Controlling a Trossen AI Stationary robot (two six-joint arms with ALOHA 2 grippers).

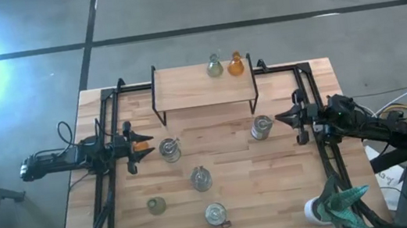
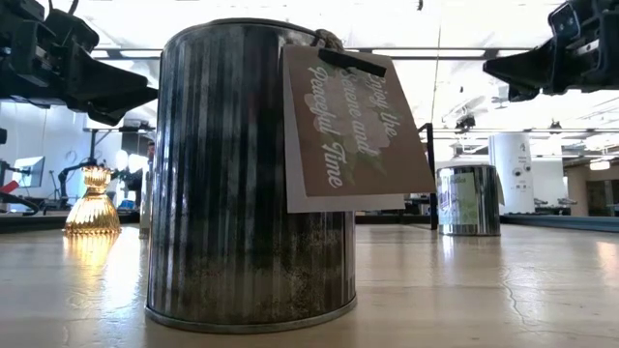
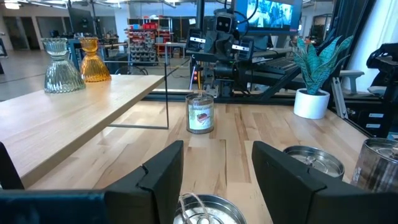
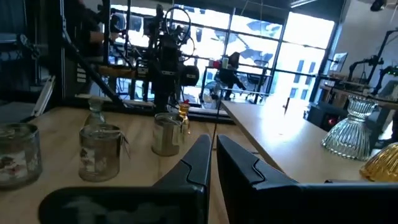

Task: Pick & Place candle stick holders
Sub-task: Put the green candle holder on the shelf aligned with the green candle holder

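Observation:
A pale green holder point(image 1: 215, 67) and an amber holder point(image 1: 235, 64) stand on the raised wooden shelf point(image 1: 184, 89). Another amber holder point(image 1: 142, 146) stands on the table at my left gripper's point(image 1: 135, 147) tips. In the low view this amber holder point(image 2: 92, 203) sits apart below the dark fingers point(image 2: 106, 92). The left gripper point(image 3: 214, 168) is open with nothing between its fingers. My right gripper point(image 1: 289, 118) is shut and empty, beside a silvery jar holder point(image 1: 260, 128). More jars point(image 1: 168, 148) point(image 1: 200, 179) point(image 1: 215, 215) and a pale green holder point(image 1: 156, 206) dot the table.
A teal spiky plant point(image 1: 342, 200) on a white base point(image 1: 316, 211) stands at the table's front right corner. Black rails point(image 1: 107, 190) run along both table sides. The shelf's thin black legs point(image 1: 160, 116) stand between the two arms.

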